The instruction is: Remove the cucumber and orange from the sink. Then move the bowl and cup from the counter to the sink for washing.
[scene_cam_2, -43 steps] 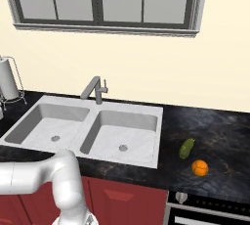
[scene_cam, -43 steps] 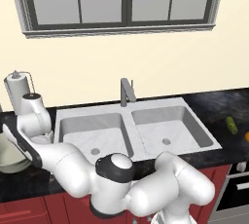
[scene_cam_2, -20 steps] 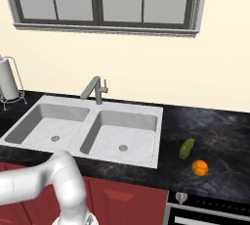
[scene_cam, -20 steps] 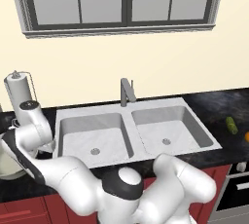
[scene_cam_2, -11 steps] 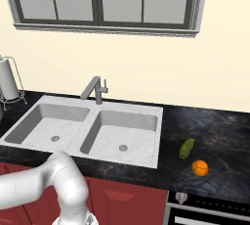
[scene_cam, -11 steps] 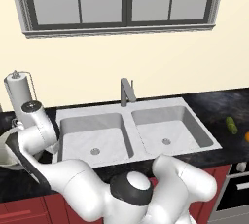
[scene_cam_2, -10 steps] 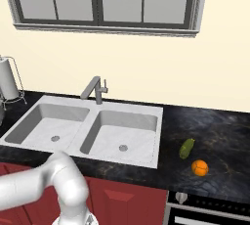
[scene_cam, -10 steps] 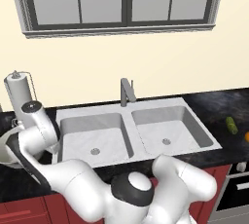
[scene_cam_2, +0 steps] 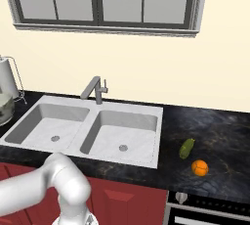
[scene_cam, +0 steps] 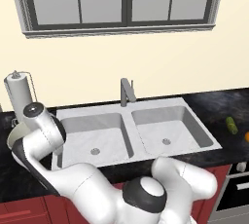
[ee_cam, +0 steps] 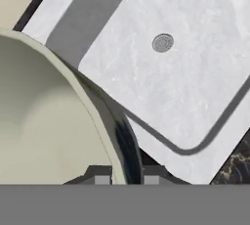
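Note:
The pale greenish-beige bowl (ee_cam: 44,126) is at the left end of the counter (scene_cam: 14,179), beside the sink's (scene_cam: 131,133) left basin, partly hidden behind my arm. My gripper (ee_cam: 126,179) is shut on the bowl's rim, one finger inside and one outside. From the right base camera the bowl (scene_cam_2: 4,107) peeks in at the left edge. The cucumber (scene_cam_2: 186,148) and the orange (scene_cam_2: 199,168) lie on the counter (scene_cam_2: 219,131) right of the sink (scene_cam_2: 97,126). The cup is out of view.
A paper towel roll (scene_cam: 19,96) on a wire holder stands just behind the bowl. The grey faucet (scene_cam: 127,91) rises at the back middle of the sink. Both basins (ee_cam: 166,72) hold only their drains. An oven front (scene_cam_2: 210,209) is at the lower right.
The gripper has closed on the bowl's rim. The bowl has risen a little off the counter and shifted toward the sink with the hand.

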